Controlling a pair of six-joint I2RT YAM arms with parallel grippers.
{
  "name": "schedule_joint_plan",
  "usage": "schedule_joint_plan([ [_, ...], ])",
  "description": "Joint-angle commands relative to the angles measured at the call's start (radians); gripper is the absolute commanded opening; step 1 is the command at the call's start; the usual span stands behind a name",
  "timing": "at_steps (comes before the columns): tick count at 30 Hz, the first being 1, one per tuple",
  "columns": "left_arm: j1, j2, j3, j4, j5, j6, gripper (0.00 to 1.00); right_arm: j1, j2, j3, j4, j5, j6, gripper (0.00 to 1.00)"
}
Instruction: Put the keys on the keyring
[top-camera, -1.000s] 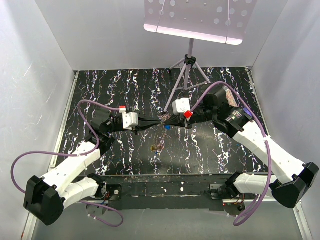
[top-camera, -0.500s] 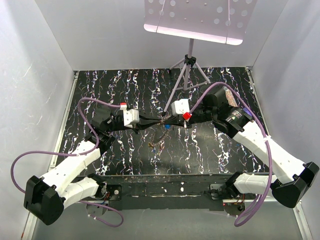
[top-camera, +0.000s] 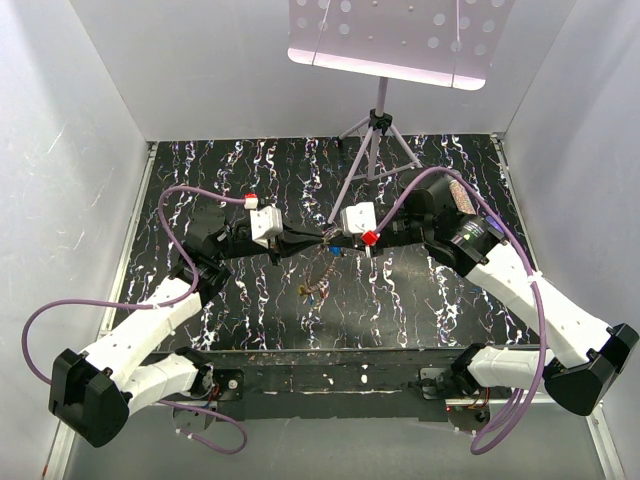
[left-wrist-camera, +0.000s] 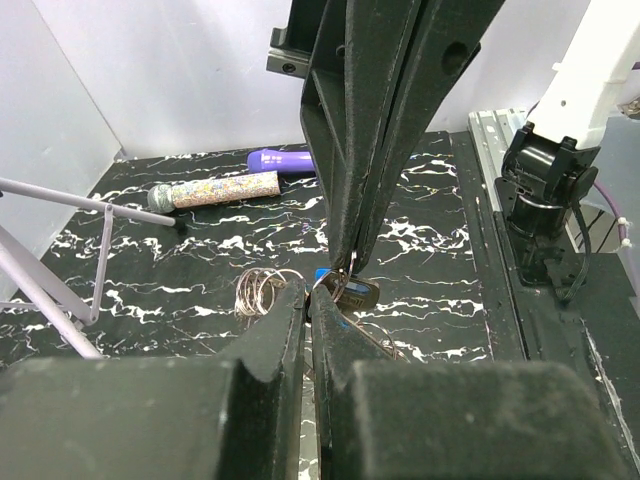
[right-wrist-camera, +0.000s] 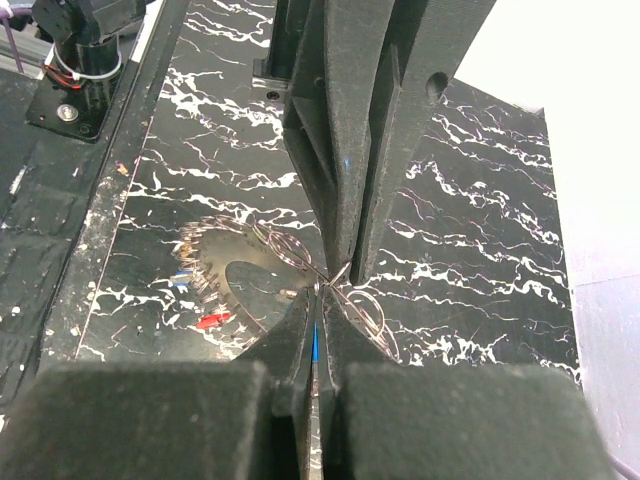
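Finding: my left gripper (top-camera: 315, 238) and right gripper (top-camera: 338, 241) meet tip to tip above the dark marbled table (top-camera: 450, 290), on the near side of the music stand (top-camera: 378, 122), a little left of its feet; left jaws closed to a thin slit in the left wrist view (left-wrist-camera: 310, 300); thin wire loops (left-wrist-camera: 262, 292) lie just beside those tips, and I cannot tell whether they are pinched; right jaws likewise pressed together in the right wrist view (right-wrist-camera: 312, 300), with a blue sliver showing in the slit; from the opposite camera the blue-headed key (left-wrist-camera: 340, 287) sits right at the right tips (left-wrist-camera: 350, 262), so I record it as held there; the keyring (right-wrist-camera: 215, 255), toothed round its edge with a dark central opening, lies below the meeting point, nearer my bases than the stand; overhead it shows as a small cluster (top-camera: 314, 288), and I cannot tell whether it rests on the table or hangs; a red-headed key (right-wrist-camera: 212, 321) and another blue-headed one (right-wrist-camera: 180, 280) sit at its rim; a speckled tube (left-wrist-camera: 215, 190) and a purple stick (left-wrist-camera: 280, 158) lie on the table to the right of the stand's feet, well apart from both grippers.
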Motion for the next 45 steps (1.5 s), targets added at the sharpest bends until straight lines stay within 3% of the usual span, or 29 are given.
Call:
schedule_joint_plan([
  [1, -0.01, -0.01, 0.06, 0.045, -0.047, -0.034, 0.0, 0.03, -0.015, 0.041, 0.007, -0.005, -0.026, 0.01],
  [33, 0.057, -0.006, -0.055, 0.488, -0.132, -0.403, 0.0, 0.028, -0.05, -0.007, 0.08, 0.095, 0.021, 0.01],
  [34, 0.058, -0.004, -0.054, 0.488, -0.132, -0.403, 0.0, 0.028, -0.055, -0.008, 0.08, 0.089, 0.023, 0.03],
  [39, 0.068, 0.0, -0.048, 0.464, -0.11, -0.383, 0.0, 0.027, -0.076, -0.022, 0.072, 0.061, 0.03, 0.44],
  [45, 0.084, 0.023, -0.041, 0.508, -0.064, -0.412, 0.0, -0.015, -0.096, -0.033, 0.112, 0.028, 0.141, 0.63],
])
